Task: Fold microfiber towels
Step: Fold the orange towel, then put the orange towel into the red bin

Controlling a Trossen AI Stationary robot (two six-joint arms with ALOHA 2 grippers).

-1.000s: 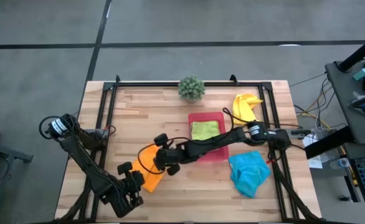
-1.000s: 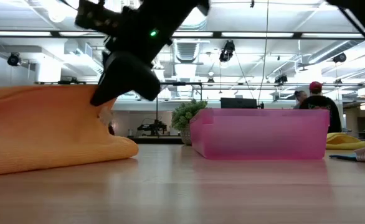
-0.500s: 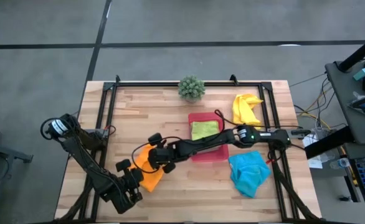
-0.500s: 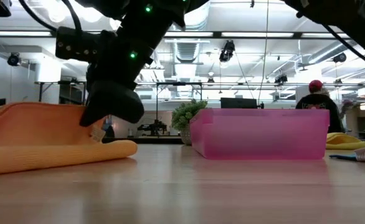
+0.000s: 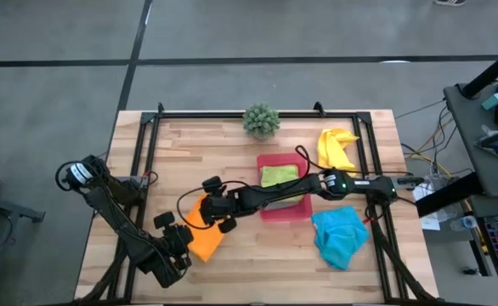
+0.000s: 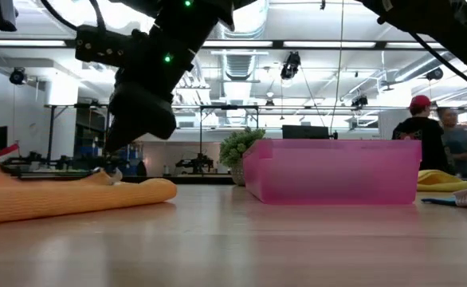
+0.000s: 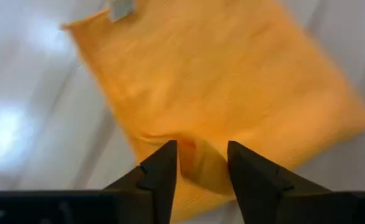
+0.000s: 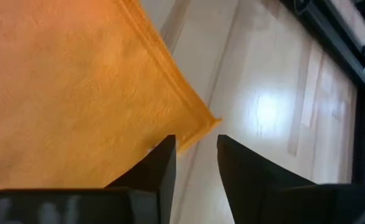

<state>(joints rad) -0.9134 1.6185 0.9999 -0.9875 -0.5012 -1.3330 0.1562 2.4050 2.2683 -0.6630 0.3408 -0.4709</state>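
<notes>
- The left hand (image 5: 181, 240) hovers at the near-left of the counter (image 5: 181, 153), over the near edge of the orange towel (image 5: 203, 238). In its wrist view the 2 fingers stand apart with a raised ridge of orange cloth between them, not pinched, so it holds nothing.
- The orange towel lies flat on the counter as a doubled layer, left of the pink tray (image 5: 285, 209). It looks light, soft and limp: it should sag from any 1 point and slide easily over the smooth wood.
- Best hold, I judge, is at 2 corners or along a hem, where the stitched edge gives the fingers something to bite; a pinch mid-cloth would only bunch it.
- The right hand (image 5: 217, 218) reaches across to the towel's far corner. Its fingers are parted too, straddling that corner without gripping it.
- In the tray sits the lime green towel (image 5: 280, 175), already compact.
- Further right lie the yellow towel (image 5: 335, 146), crumpled near the back, and the turquoise towel (image 5: 339, 235), rumpled near the front. Both will need spreading flat before folding.
</notes>
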